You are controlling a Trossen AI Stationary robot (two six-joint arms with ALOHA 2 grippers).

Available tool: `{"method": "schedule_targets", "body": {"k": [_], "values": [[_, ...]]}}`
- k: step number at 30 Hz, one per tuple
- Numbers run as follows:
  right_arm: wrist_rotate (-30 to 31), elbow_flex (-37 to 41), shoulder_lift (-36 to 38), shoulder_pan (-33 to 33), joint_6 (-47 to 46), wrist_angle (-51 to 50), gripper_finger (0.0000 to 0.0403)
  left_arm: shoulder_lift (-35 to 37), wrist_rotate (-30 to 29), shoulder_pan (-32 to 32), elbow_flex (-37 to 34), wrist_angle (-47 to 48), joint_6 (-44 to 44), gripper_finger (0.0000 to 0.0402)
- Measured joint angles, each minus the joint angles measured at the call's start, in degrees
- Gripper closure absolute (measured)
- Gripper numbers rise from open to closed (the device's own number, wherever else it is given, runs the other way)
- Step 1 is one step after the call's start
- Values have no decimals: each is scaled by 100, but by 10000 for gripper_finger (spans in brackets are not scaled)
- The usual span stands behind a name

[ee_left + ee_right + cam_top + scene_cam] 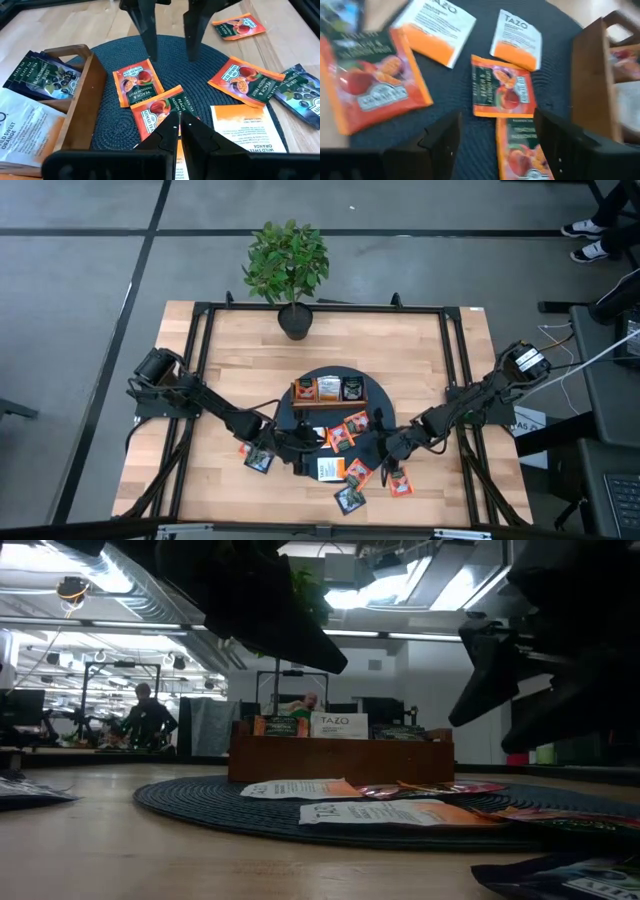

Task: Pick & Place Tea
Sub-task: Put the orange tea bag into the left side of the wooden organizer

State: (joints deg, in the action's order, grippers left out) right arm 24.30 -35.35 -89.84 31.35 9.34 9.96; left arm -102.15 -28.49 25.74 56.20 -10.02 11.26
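Note:
Tea sachets lie scattered on a dark round mat (377, 394) and on the wood around it: orange ones (348, 430), two white ones (328, 468), dark ones (350, 498). More stand upright in the brown wooden tray (328, 404) at the mat's far side. My left gripper (179, 125) is shut and hangs above an orange sachet (155, 107), clear of the table. Facing it, my right gripper (497, 135) is open, its fingers either side of another orange sachet (520, 152) lying flat on the mat, raised above it in the low view (480, 690).
A potted plant (288, 265) stands at the table's far edge. The black frame rails (200, 360) run along the table's left and right sides. Bare wood lies between the tray and the plant. People sit in the room beyond (145, 715).

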Motion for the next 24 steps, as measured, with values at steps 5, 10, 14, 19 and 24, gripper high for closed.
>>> {"method": "schedule_targets", "body": {"k": [5,10,14,19,24], "values": [[152,0,-289,-7,295,207,153,0,4,0,0,0,0,384],[213,-98,-689,-7,347,341,153,0,2,0,-2,0,0,384],[457,-228,-931,-44,503,350,153,0,2,-2,-2,0,0,384],[474,-388,-1115,-125,648,363,153,2,1,-2,-2,10,0,384],[478,-457,-1176,-168,676,361,153,2,2,-2,-4,45,0,384]]}}
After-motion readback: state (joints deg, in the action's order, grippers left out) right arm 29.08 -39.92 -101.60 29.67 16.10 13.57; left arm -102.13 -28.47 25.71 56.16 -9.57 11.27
